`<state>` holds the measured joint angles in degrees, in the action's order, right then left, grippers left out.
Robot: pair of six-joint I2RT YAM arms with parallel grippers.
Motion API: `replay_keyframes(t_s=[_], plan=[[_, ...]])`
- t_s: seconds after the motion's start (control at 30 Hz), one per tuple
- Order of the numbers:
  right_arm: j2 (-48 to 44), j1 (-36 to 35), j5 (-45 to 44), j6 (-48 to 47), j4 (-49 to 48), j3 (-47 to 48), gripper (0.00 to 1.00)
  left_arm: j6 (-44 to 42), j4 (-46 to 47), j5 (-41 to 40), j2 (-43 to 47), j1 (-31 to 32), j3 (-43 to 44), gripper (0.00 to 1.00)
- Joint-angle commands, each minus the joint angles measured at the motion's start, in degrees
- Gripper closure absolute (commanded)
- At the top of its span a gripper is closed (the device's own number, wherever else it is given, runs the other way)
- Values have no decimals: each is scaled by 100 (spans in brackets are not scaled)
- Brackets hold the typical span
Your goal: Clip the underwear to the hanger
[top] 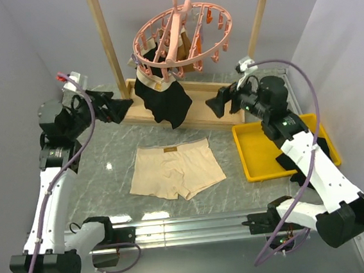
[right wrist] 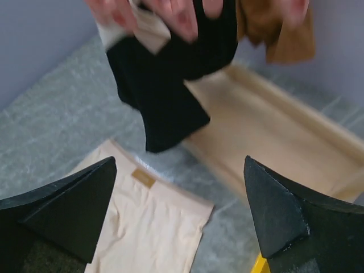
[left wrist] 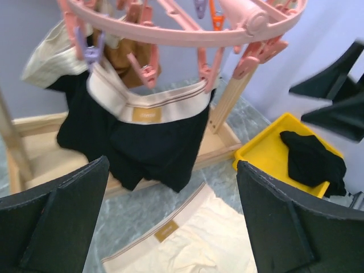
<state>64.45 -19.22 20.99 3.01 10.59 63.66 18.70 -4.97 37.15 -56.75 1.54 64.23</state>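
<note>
– Left gripper [top: 127, 107] and right gripper [top: 212, 105]: how do we read them in this panel?
– We read both as released, jaws spread wide and holding nothing. Each hovers above the table [top: 101, 163], tips turned toward the other.
– And the underwear [top: 175, 169]?
– It lies flat below and between the two grippers, nearer the arm bases than either fingertip. Its waistband faces the rack, with the small label [top: 168, 150] centred. Neither gripper touches it.
– What surrounds it?
– Beyond the grippers and above them, the hanger [top: 182, 36] hangs from the wooden rack [top: 106, 47]. A black garment [top: 166, 102] is already clipped on its left-gripper side and droops between the two grippers. To the outer side of the right gripper sits a yellow tray [top: 261, 158] holding another dark garment [left wrist: 313, 159].
– Which step do we judge to be in hand?
– The pick-up, not yet begun. We would lower each gripper onto its own corner of the waistband, pinch only the band, and lift together so that the edge rises taut and level.
– Why taut?
– A slack edge may slip past a clip. We would also carry it to the clips [top: 217, 46] on the right-gripper side, which appear free, keeping clear of the black garment.
</note>
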Motion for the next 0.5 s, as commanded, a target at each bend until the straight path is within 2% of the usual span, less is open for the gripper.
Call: replay_keyframes(t_s=[0.0,0.07,0.1,0.13,0.2,0.23,0.3,0.37,0.47], plan=[[111,33,-26,-195,-575,497,0,-120,854,-250,-55,555,-59,1],[339,33,246,-134,-750,665,2,-173,1015,-549,-169,881,-16,5],[428,33,430,-151,-830,726,6,-287,972,-646,-326,1257,132,8],[489,33,728,-186,-900,736,11,-375,963,-952,-397,1461,204,15],[508,41,766,6,-1355,465,12,-568,1068,-1348,-547,1996,222,24],[421,33,783,94,-1767,315,12,-569,1321,-1716,-661,2234,196,31],[315,33,766,112,-2138,-97,12,-447,1551,-1973,-818,2428,230,37],[201,41,722,-19,-2316,-231,12,-306,1736,-2254,-1039,2605,414,49],[69,41,600,-247,-2220,-345,12,-104,2017,-2405,-1452,2939,617,54]])
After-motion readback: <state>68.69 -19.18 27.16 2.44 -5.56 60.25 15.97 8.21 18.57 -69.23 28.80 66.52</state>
